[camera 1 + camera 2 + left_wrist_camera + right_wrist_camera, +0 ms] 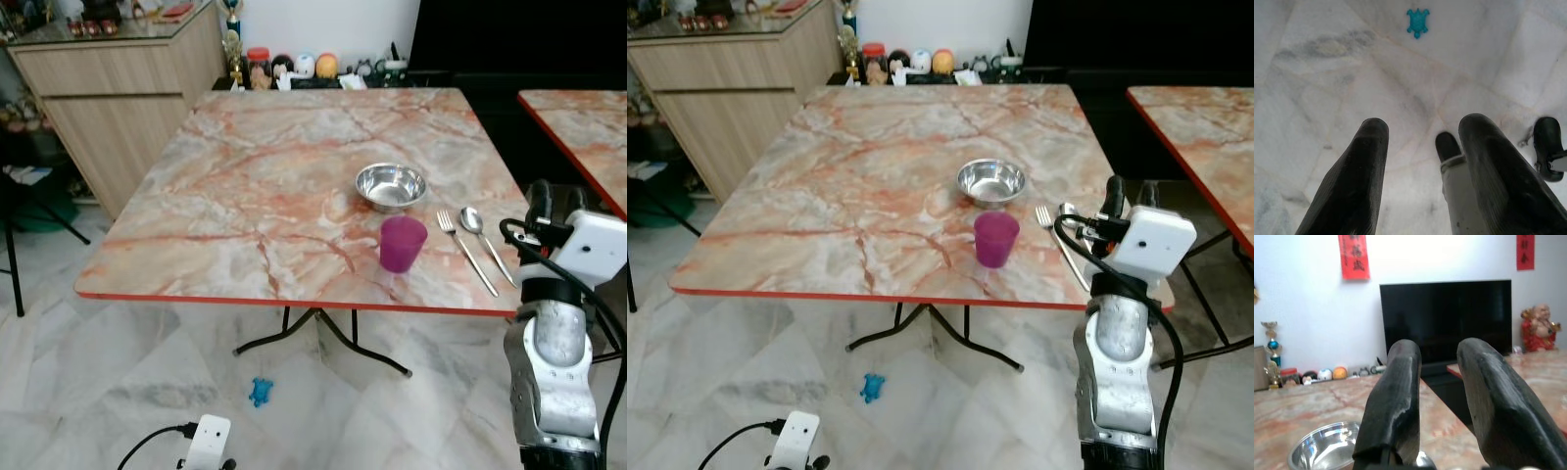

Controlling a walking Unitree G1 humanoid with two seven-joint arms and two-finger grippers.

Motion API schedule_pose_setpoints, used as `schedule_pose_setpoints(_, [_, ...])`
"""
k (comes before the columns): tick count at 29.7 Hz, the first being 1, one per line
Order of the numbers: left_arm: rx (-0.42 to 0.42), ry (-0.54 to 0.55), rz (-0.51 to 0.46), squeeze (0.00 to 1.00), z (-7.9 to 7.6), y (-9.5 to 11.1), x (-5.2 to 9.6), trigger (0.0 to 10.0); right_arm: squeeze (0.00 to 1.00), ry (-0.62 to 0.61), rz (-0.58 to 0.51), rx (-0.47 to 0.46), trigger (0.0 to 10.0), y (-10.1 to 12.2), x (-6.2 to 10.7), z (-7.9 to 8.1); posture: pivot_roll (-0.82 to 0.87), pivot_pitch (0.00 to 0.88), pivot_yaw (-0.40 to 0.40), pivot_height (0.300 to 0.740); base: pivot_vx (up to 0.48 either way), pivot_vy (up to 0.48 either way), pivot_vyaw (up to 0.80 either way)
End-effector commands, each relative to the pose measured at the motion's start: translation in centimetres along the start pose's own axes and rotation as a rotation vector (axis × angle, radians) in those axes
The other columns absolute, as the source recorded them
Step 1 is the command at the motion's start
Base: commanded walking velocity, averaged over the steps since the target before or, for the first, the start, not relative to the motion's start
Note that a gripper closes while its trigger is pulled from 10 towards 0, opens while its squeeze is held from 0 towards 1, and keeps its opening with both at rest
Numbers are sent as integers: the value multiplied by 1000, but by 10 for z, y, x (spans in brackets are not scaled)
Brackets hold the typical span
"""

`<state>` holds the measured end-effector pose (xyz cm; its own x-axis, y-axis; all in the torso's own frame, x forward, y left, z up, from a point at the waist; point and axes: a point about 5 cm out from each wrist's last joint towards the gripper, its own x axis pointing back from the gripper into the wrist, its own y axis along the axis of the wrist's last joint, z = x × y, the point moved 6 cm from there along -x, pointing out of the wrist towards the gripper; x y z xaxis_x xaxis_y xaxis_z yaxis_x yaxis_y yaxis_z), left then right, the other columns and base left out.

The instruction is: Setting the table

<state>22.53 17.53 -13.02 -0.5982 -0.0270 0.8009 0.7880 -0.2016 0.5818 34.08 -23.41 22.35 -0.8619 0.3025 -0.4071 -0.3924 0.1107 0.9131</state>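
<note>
Table (245,196), marbled top with red edge, seen from the left eye view. On it near the robot's right: steel bowl (391,186), empty; purple cup (403,243) upright just in front of the bowl, apart from it; fork (464,249) and spoon (485,239) lying side by side to the right of the cup, handles toward the near edge. Right arm (556,343) raised at the table's near right corner, beside the cutlery. Floor under the table: small blue toy (260,393).

Right eye view: same layout; the right arm's wrist camera (1151,242) overlaps the cutlery, so contact cannot be told.

Left wrist view: left gripper (1420,161) hanging over the tiled floor (1327,73), fingers well apart, holding nothing. Blue toy beyond the fingertips.

Right wrist view: right gripper (1437,382) held level above the table, fingers parted by a moderate gap, nothing between them. Bowl below and to the left of the fingers. Dark television (1444,318) against the far wall.
</note>
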Motion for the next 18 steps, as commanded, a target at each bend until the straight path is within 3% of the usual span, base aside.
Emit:
schedule_pose_setpoints(1, [-3,11,17,0,3,-5,1,10000,0,27,26,-9,10000,-3,-4,10,-61,0,28,740,352,0,0])
schedule_pose_setpoints(14, [1,6,22,0,1,-6,1,10000,0,6,38,-43,10000,-1,-9,13,-53,0,21,740,352,0,0])
schedule_pose_setpoints(18, [-21,-10,48,0,-1,-9,1,10000,0,5,32,-40,10000,1,-11,12,-53,0,21,740,65,0,0])
